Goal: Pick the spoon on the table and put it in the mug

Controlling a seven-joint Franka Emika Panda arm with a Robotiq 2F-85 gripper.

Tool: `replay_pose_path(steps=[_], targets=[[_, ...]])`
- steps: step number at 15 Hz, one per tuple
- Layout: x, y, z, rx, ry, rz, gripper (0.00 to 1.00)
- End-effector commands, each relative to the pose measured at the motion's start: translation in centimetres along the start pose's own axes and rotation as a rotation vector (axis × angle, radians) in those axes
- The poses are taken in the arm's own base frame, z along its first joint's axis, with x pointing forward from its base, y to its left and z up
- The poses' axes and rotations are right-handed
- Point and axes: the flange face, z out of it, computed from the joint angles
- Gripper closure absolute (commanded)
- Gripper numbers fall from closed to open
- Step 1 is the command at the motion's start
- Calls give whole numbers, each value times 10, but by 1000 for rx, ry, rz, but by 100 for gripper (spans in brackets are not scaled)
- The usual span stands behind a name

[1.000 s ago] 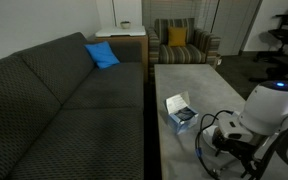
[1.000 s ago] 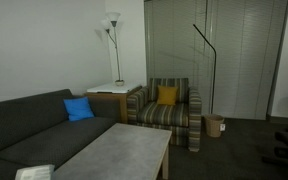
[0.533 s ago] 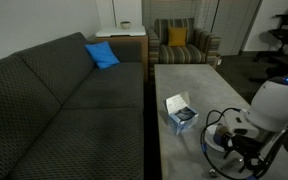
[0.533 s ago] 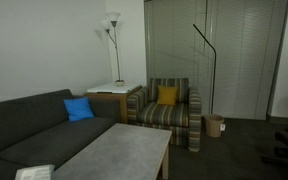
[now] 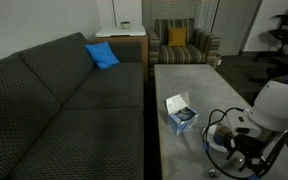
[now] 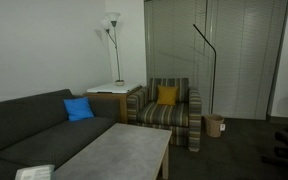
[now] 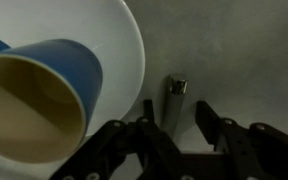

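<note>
In the wrist view, the gripper (image 7: 174, 120) is seen at the bottom edge, lowered close over the grey table (image 7: 254, 60). Its two dark fingers (image 7: 210, 122) are spread apart, and nothing is pinched between them. The spoon (image 7: 174, 100) lies flat on the table in the gap between the fingers, as a slim silver strip running away from the gripper. One end of it is seen just beyond the fingertips, and the other end is hidden under the gripper body. Whether either finger touches the spoon cannot be told.

To the left of the fingers, a white saucer (image 7: 124, 55) is seen, with its rim just beside the spoon but apart from it. The blue mug (image 7: 44, 95) stands on the saucer, further left of the fingers, and its pale tan inside is open to the camera.

In an exterior view, the white arm (image 5: 277, 103) is bent low over the near end of the table (image 5: 184, 75), with black cables around the wrist; the fingers themselves are small but can be made out there. A blue-and-white box (image 5: 180, 113) lies on the table near the arm. A dark sofa (image 5: 64, 100) with a blue cushion (image 5: 101, 55) runs along the table's side. A striped armchair (image 5: 180, 45) is placed beyond its far end.
</note>
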Motion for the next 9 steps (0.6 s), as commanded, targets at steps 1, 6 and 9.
replay_pose_path(steps=[1,6,9], targets=[[-17,-26,17,36,-15,23,76],[-18,-29,15,40,-27,38,96],[-16,-30,14,39,-31,44,96]])
